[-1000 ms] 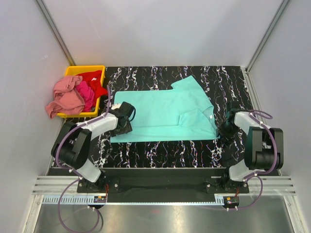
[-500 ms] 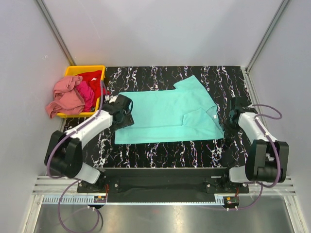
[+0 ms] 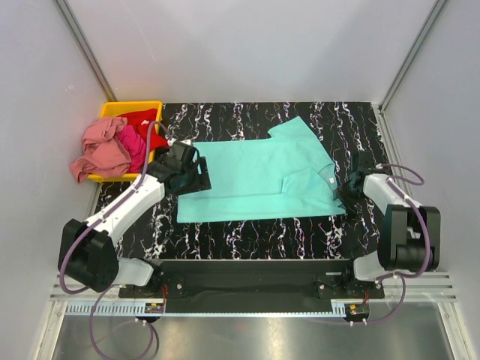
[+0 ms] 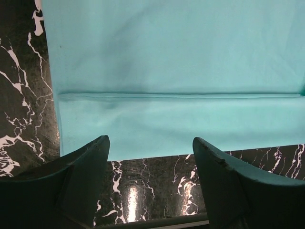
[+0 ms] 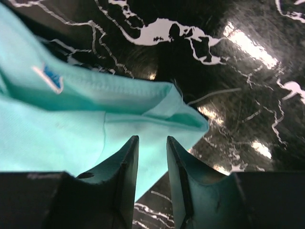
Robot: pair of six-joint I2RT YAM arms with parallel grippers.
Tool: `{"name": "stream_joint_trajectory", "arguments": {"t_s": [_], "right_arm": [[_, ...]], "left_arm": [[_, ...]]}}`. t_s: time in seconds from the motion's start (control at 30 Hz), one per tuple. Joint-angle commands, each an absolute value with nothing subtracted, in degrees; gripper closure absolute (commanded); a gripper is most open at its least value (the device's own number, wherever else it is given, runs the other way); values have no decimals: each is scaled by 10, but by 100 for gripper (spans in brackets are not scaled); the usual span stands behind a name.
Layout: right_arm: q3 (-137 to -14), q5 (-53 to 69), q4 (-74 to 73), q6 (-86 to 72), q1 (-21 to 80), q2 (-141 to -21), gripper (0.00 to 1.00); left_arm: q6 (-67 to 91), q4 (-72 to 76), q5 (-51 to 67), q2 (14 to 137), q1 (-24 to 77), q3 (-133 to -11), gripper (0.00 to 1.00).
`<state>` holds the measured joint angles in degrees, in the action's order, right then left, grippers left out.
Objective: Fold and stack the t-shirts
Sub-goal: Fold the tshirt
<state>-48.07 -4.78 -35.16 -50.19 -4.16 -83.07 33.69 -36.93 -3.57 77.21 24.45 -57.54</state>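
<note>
The turquoise t-shirt lies spread flat on the black marbled table, one sleeve folded in near its right end. My left gripper hovers over the shirt's left edge. In the left wrist view this left gripper is open wide with nothing in it, and the shirt's hem lies just past the fingertips. My right gripper sits low at the shirt's near right corner. Its jaws stand a narrow gap apart, with flat cloth showing through and none pinched. Salmon pink, magenta and red t-shirts are heaped at the bin.
The yellow bin stands at the table's back left corner, with the pink shirt hanging over its left rim. Grey walls enclose the table on three sides. Bare marbled surface runs along the front, between the shirt and the arm bases.
My left gripper has opened wider and moved a little toward the back along the shirt's left edge. The shirt has slid slightly right. My right gripper swung out and came back to the corner.
</note>
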Motion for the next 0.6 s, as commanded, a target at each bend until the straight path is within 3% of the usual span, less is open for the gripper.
{"name": "stream_joint_trajectory", "arguments": {"t_s": [0.0,0.27,0.47,0.57], "right_arm": [[-480,-58,-300,-511,-40,-873,63],[-454,-127,-340,-496,-104,-882,63],[-454,-164,-388,-480,-133,-807,62],[-459,-116,-382,-460,-133,-755,62]], "left_arm": [[293,-356,-29,754,242,-613,23],[285,-367,-35,815,209,-682,23],[271,-369,-22,864,178,-738,23],[252,-375,-18,900,161,-778,23]]}}
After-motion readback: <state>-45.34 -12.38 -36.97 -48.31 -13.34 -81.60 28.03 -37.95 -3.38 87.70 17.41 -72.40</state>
